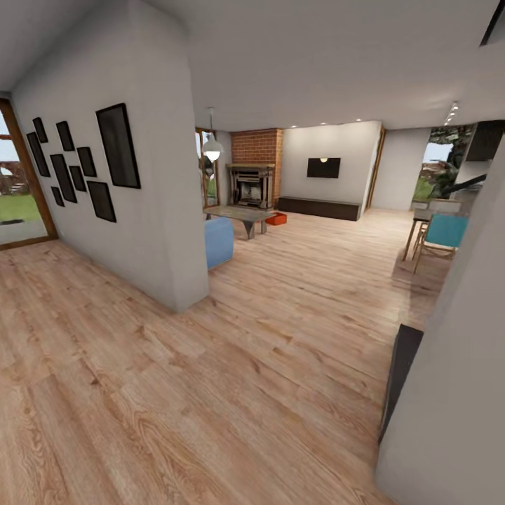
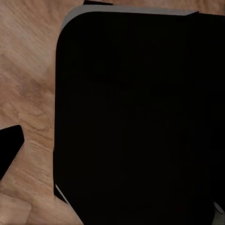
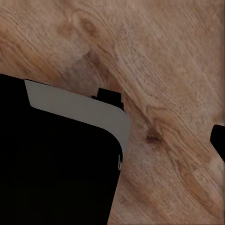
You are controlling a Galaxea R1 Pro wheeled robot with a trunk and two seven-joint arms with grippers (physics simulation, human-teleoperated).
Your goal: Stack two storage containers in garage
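Far across the living room, one orange-red storage container [image 1: 276,219] sits on the light wood plank floor [image 1: 266,337], just right of the low coffee table [image 1: 240,214] and in front of the red brick fireplace [image 1: 254,175]. A second container cannot be made out. The left wrist view looks down on the robot's black base [image 2: 136,117] over the planks, with one dark fingertip [image 2: 9,147] at the picture's edge. One dark fingertip [image 3: 218,141] also shows in the right wrist view, beside the base's black and grey corner [image 3: 70,140]. Nothing is held.
A white wall [image 1: 151,175] hung with black frames juts out on the left, with a blue sofa end [image 1: 219,241] behind it. A white wall with a dark panel [image 1: 400,379] stands close on the right. A teal chair [image 1: 442,235] and a table stand far right.
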